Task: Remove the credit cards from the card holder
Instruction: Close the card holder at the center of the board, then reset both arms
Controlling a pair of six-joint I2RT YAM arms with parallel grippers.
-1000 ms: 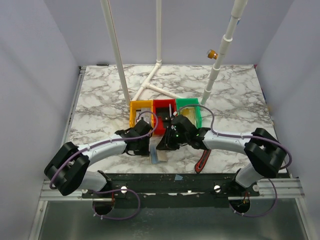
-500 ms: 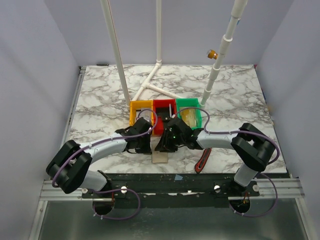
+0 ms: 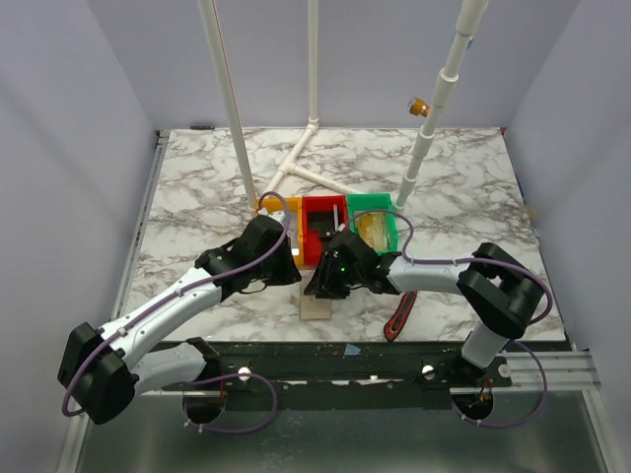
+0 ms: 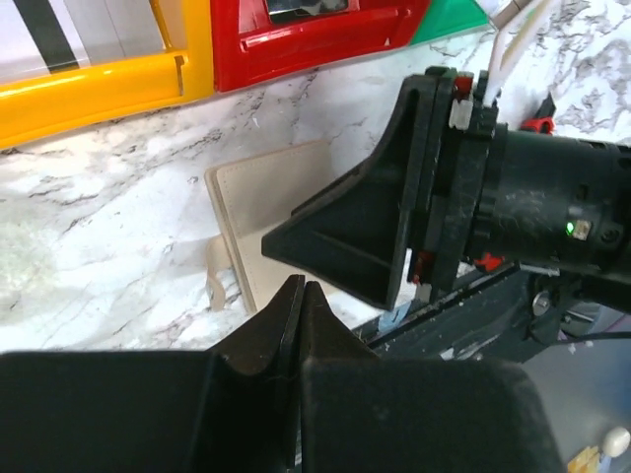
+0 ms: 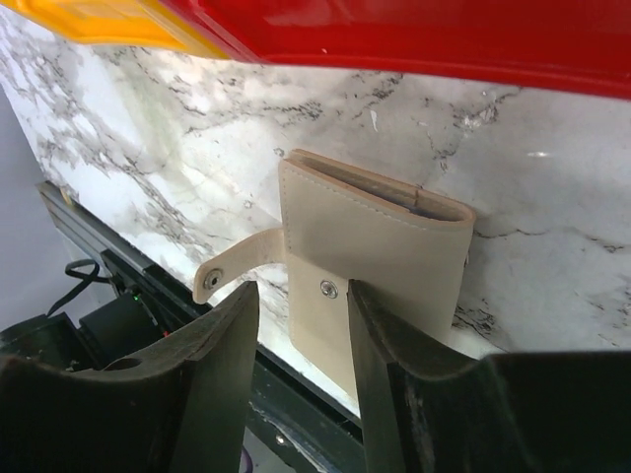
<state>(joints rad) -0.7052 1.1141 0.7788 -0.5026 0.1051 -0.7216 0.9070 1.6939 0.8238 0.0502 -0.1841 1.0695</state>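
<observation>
The card holder (image 5: 375,236) is a tan wallet lying folded near the table's front edge (image 3: 317,307), its snap strap (image 5: 232,264) hanging loose. My right gripper (image 5: 296,317) stands open low over the holder, one finger on each side of the snap, clamping nothing. In the top view the right gripper (image 3: 325,284) is just behind the holder. My left gripper (image 4: 299,293) is shut and empty, apart from the card holder (image 4: 264,192) on its right (image 3: 294,272). No credit cards show at the holder.
Yellow (image 3: 266,206), red (image 3: 320,219) and green (image 3: 373,223) bins stand in a row just behind both grippers; something yellowish lies in the green one. A red-and-black tool (image 3: 399,317) lies right of the holder. White pipes (image 3: 296,168) rise behind.
The right gripper's jaws have widened. The left arm has swung back and left, its gripper off the holder. The holder's blue-grey inside showed a second ago; now only its tan outside shows.
</observation>
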